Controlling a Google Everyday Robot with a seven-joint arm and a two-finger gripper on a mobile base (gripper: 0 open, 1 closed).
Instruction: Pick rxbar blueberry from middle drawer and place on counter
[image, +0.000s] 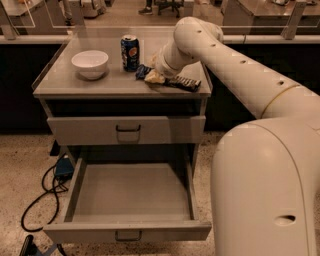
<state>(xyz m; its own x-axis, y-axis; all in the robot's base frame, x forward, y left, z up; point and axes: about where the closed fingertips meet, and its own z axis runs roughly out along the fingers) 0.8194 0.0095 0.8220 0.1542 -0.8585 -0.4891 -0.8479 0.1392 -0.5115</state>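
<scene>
My gripper (153, 76) is low over the right half of the counter (75, 85), at the end of the white arm reaching in from the right. A small dark blue piece, apparently the rxbar blueberry (142, 71), shows on the counter right at the gripper's left side; most of it is hidden by the gripper. The middle drawer (131, 190) is pulled fully open below, and its grey floor is bare.
A blue soda can (130, 52) stands just left of the gripper. A white bowl (90, 64) sits at the counter's left. A dark ridged packet (183, 83) lies at the gripper's right. A closed drawer front (127, 130) sits above the open drawer. Cables (42, 192) lie on the floor at left.
</scene>
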